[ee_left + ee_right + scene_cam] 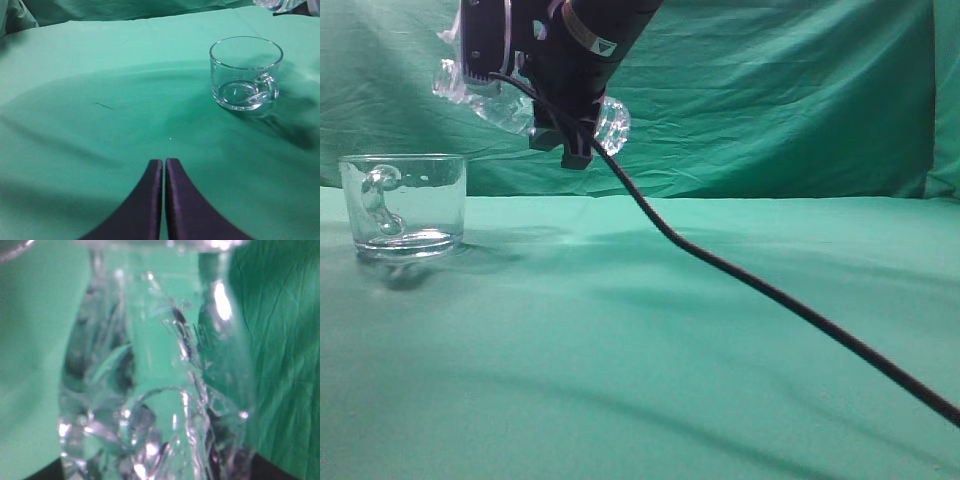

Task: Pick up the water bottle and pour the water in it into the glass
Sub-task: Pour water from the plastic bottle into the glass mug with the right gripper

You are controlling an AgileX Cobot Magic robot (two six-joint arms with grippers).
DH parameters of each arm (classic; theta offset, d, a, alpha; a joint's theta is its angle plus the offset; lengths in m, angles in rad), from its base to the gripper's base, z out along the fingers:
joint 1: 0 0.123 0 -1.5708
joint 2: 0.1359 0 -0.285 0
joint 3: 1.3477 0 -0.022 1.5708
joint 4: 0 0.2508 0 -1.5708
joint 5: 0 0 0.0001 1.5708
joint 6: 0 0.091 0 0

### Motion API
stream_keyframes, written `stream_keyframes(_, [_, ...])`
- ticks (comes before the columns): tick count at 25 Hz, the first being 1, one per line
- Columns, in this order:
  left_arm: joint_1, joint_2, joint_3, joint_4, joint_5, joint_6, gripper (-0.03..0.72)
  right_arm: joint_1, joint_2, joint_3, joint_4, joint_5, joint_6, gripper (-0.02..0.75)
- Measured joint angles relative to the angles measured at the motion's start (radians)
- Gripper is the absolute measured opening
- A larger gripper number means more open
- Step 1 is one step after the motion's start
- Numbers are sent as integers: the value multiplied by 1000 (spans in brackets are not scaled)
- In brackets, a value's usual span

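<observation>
The glass [404, 204] is a clear mug with a curved handle, standing upright on the green cloth at the left; it also shows in the left wrist view [245, 74]. Its bottom looks nearly empty. My right gripper [560, 110] is shut on the water bottle [612, 124], held nearly sideways high above the table, up and right of the glass, neck end pointing left. The clear crumpled bottle fills the right wrist view [155, 375]. I cannot make out the water in it. My left gripper [164, 162] is shut and empty, high over the cloth, near side of the glass.
A green cloth covers the table [670, 340] and hangs as a backdrop [770, 90]. A black cable [770, 290] runs from the right arm down to the lower right. The bottle's tip shows at the top right of the left wrist view [280, 4].
</observation>
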Motion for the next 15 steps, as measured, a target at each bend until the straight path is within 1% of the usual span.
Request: stream_keyframes(15, [0,0,0,0,0,0,0,27,0,0,0,50,-37,319])
